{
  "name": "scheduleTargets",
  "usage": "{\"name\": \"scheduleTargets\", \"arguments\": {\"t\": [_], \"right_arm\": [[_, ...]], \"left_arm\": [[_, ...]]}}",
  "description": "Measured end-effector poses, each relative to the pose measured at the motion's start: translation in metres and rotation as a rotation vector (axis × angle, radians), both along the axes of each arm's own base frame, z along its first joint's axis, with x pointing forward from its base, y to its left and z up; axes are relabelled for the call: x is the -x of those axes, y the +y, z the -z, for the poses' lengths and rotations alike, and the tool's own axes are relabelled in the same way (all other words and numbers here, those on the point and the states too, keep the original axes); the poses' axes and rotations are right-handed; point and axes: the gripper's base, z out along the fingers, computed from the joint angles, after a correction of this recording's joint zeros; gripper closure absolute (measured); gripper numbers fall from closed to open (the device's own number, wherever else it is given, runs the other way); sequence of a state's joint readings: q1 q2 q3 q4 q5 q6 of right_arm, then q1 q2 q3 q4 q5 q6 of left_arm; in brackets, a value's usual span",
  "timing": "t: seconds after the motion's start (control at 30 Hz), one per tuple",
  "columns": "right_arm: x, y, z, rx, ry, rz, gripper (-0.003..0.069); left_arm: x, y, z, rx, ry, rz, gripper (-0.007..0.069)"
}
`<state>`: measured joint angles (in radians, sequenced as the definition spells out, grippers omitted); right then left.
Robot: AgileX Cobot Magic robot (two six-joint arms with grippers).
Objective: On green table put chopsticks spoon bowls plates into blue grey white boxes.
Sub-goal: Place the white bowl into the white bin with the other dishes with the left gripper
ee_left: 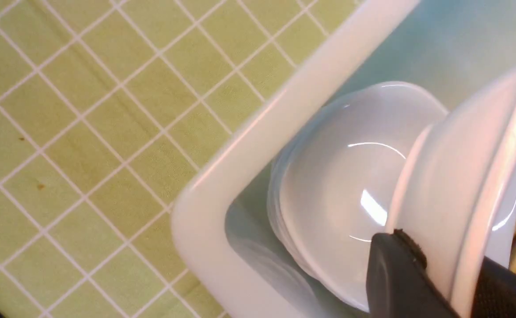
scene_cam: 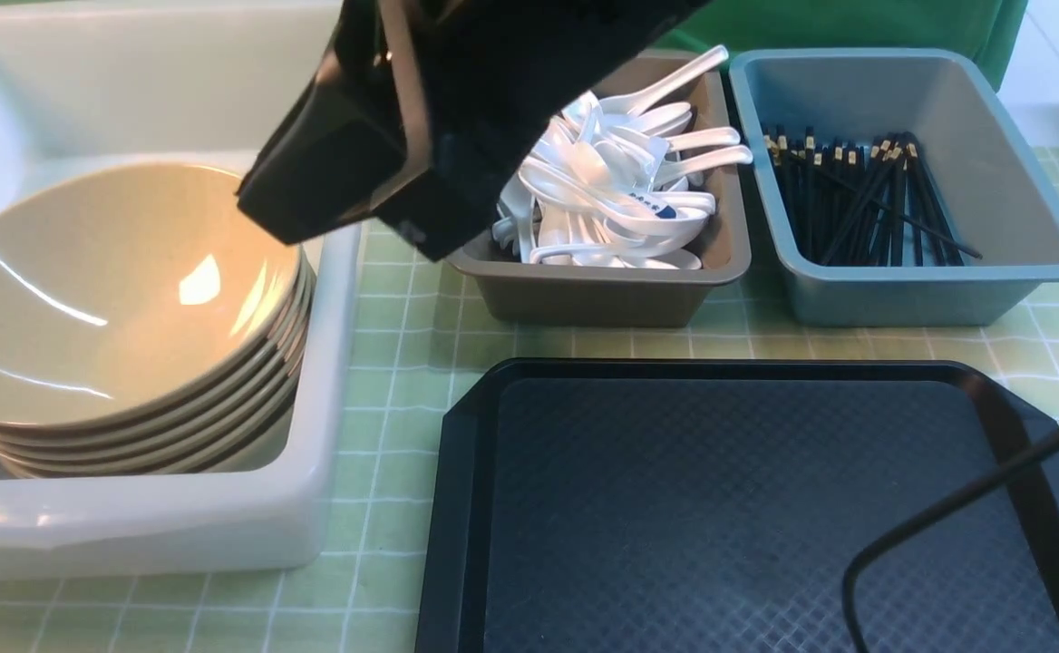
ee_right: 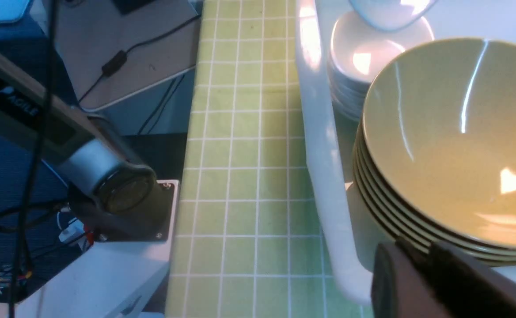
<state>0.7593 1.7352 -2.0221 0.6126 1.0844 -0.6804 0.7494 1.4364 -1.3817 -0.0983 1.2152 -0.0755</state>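
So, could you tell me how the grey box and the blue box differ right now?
The grey box holds white spoons; the blue box holds black chopsticks. The grey box is heaped to its rim, the blue box barely filled. Both are small rectangular tubs, side by side.

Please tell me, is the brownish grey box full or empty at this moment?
Full. White spoons are heaped in the grey box, and several handles stick out above its rim.
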Motion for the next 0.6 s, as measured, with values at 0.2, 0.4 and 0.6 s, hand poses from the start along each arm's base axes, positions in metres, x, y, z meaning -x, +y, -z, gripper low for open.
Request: {"name": "scheduleTargets", "arguments": {"t": [0.2, 0.4, 0.6], "right_arm": [[0.002, -0.002, -0.003, -0.001, 0.001, -0.002, 0.0558], [0.003, -0.002, -0.002, 0.002, 0.019, 0.005, 0.0558], [0.005, -0.004, -0.004, 0.010, 0.025, -0.002, 0.0558]], "left_arm": [[-0.015, 0.014, 0.027, 0.076, 0.056, -0.049, 0.0608], [-0.020, 0.017, 0.039, 0.129, 0.089, -0.096, 0.0578], [-0.020, 0.016, 0.039, 0.132, 0.091, -0.101, 0.0422]]}}
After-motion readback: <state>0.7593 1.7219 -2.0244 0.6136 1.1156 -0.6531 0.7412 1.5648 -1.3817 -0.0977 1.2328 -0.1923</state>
